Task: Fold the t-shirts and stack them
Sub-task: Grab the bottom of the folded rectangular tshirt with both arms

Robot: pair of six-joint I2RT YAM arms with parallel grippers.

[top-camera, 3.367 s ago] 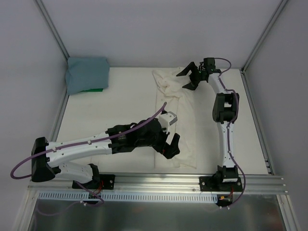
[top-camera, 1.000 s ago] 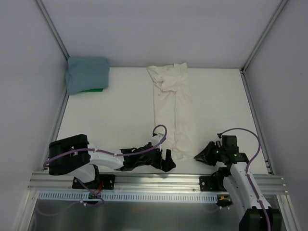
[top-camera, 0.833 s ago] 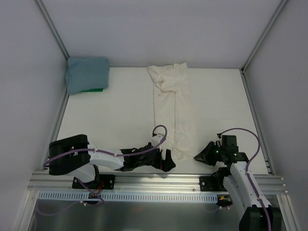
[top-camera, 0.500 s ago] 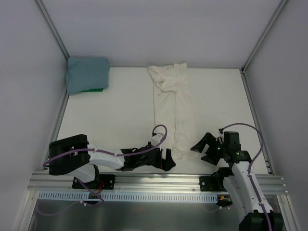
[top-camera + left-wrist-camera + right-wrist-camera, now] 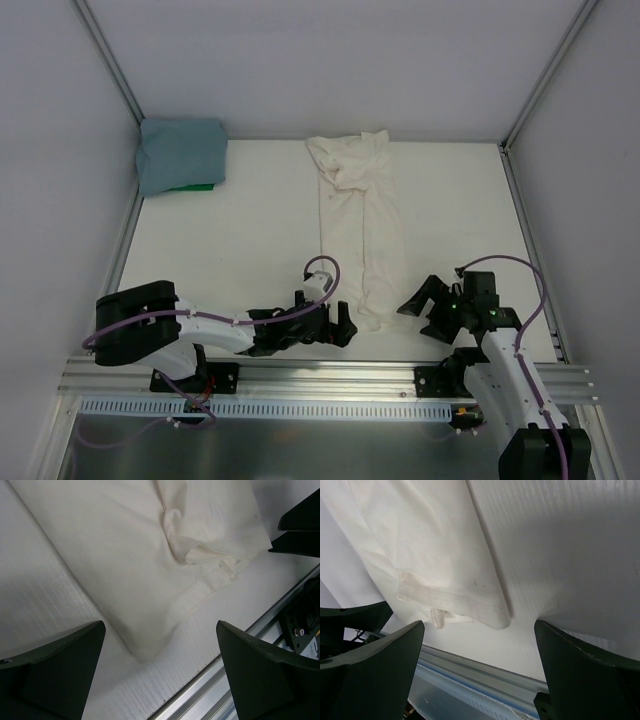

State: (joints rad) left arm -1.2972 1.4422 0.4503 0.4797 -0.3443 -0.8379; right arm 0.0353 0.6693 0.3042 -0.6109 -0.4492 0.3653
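The cream t-shirt (image 5: 358, 220) lies folded into a long narrow strip running from the back of the table to near the front edge, bunched at its far end. Its near hem (image 5: 200, 575) (image 5: 455, 600) shows in both wrist views. The teal-blue t-shirt (image 5: 180, 155) sits folded at the back left corner. My left gripper (image 5: 340, 326) (image 5: 160, 680) is open, low on the table just left of the hem. On the hem's right, my right gripper (image 5: 422, 303) (image 5: 479, 675) is open too. Neither touches the cloth.
A green object (image 5: 190, 187) peeks out under the teal-blue shirt. A metal rail (image 5: 330, 375) runs along the table's front edge, close behind both grippers. White walls with metal posts (image 5: 110, 55) enclose the left, back and right sides.
The right gripper has opened wide and shifted slightly left towards the hem. The left gripper has drawn back a little to the left. The cream shirt lies unchanged.
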